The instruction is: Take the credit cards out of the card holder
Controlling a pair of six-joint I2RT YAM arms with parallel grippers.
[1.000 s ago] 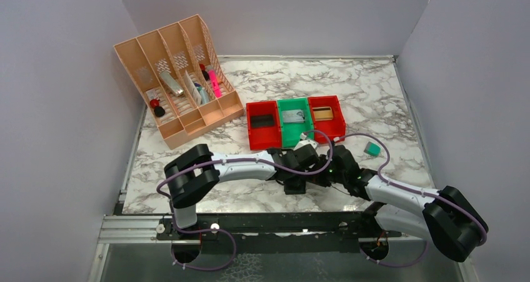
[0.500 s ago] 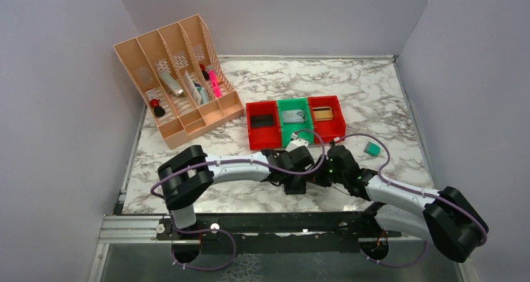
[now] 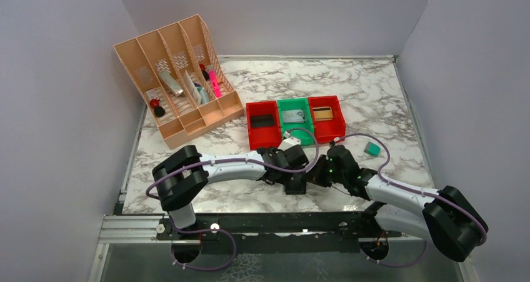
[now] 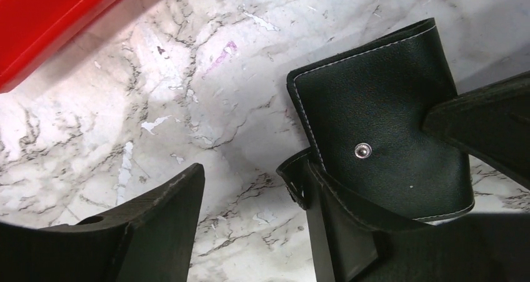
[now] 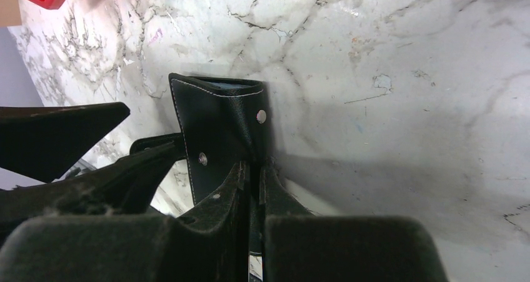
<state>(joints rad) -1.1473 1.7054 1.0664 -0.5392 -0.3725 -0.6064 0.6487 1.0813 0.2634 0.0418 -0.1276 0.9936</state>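
Observation:
The black card holder (image 4: 375,116) lies flat on the marble between my two grippers, with a silver snap stud on its outer face and a small tab (image 4: 295,181). It also shows in the right wrist view (image 5: 215,122). My right gripper (image 5: 253,172) is shut on the holder's right edge. My left gripper (image 4: 256,191) is open, with one finger (image 4: 150,229) well clear on bare marble and the other over the holder's edge by the tab. In the top view both grippers, left (image 3: 291,179) and right (image 3: 317,173), meet at the table's near middle. No credit cards show.
A row of red (image 3: 252,132), green (image 3: 282,132) and red (image 3: 339,125) bins sits just behind the grippers. A small teal block (image 3: 373,148) lies to the right. A peach desk organizer (image 3: 178,79) stands at the back left.
My left arm has drawn to the left and its gripper has shifted slightly left along the holder. The right arm and the holder have stayed put.

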